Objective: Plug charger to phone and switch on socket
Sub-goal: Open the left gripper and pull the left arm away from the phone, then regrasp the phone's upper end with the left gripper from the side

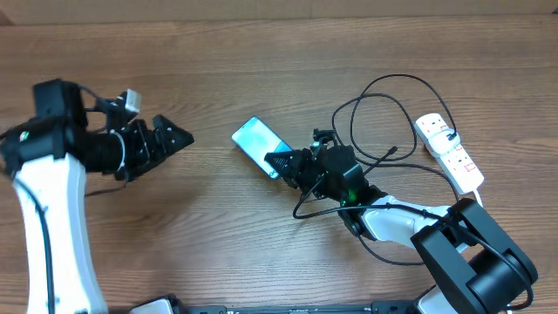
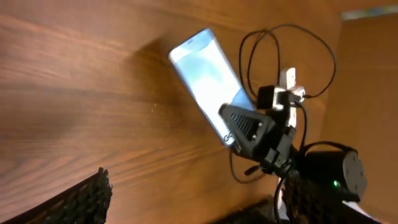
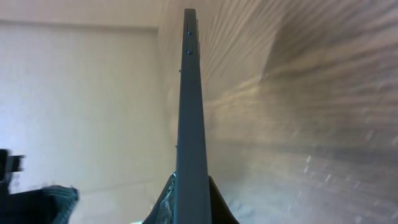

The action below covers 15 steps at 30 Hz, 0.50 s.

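The phone (image 1: 257, 141), with a light blue screen, is in the middle of the table, its near end raised. My right gripper (image 1: 281, 164) is shut on that end. The right wrist view shows the phone's dark edge (image 3: 189, 124) clamped between the two fingers (image 3: 189, 205). The left wrist view shows the phone (image 2: 208, 78) tilted with the right gripper on its lower end. My left gripper (image 1: 179, 137) is open and empty at the left, well apart from the phone. The black charger cable (image 1: 384, 96) loops right of the phone. The white socket strip (image 1: 449, 150) lies at the far right.
The cable runs around and under the right arm (image 1: 384, 218), with a loose plug tip (image 1: 391, 153) beside it. The socket's white cord goes off toward the front right. A wall or board stands beyond the table's far edge.
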Available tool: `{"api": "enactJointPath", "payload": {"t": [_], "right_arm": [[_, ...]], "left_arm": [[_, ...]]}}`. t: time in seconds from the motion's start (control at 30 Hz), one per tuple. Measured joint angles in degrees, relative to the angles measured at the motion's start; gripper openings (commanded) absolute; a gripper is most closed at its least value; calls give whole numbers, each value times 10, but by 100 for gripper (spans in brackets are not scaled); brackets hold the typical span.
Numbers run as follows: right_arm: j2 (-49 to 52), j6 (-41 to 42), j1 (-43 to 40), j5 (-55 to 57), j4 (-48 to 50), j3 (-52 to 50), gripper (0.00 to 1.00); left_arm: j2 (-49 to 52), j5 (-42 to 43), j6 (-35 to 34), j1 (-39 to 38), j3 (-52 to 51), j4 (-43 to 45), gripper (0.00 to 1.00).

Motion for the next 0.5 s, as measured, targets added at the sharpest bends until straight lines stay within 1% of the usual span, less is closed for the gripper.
{"api": "enactJointPath", "payload": {"t": [0.1, 0.2, 0.23, 0.27, 0.4, 0.43, 0.47, 0.5], "right_arm": [[0, 6, 0, -26, 0, 0, 4], [0, 7, 0, -37, 0, 0, 4], [0, 7, 0, -38, 0, 0, 4], [0, 7, 0, -40, 0, 0, 4], [0, 9, 0, -46, 0, 0, 4], [0, 9, 0, -47, 0, 0, 4], [0, 9, 0, -49, 0, 0, 4], [0, 10, 0, -50, 0, 0, 4]], "left_arm": [[-35, -5, -2, 0, 1, -3, 77], [-35, -12, -15, -1, 1, -10, 63], [-33, -13, -22, -1, 1, -11, 55], [-32, -14, -29, -1, 1, -14, 52], [-23, -16, -68, -1, 1, -27, 50], [-22, -16, -72, -1, 1, -28, 51], [-20, -17, -88, -3, 1, -28, 58], [-20, -17, -99, -8, 1, -29, 67]]}}
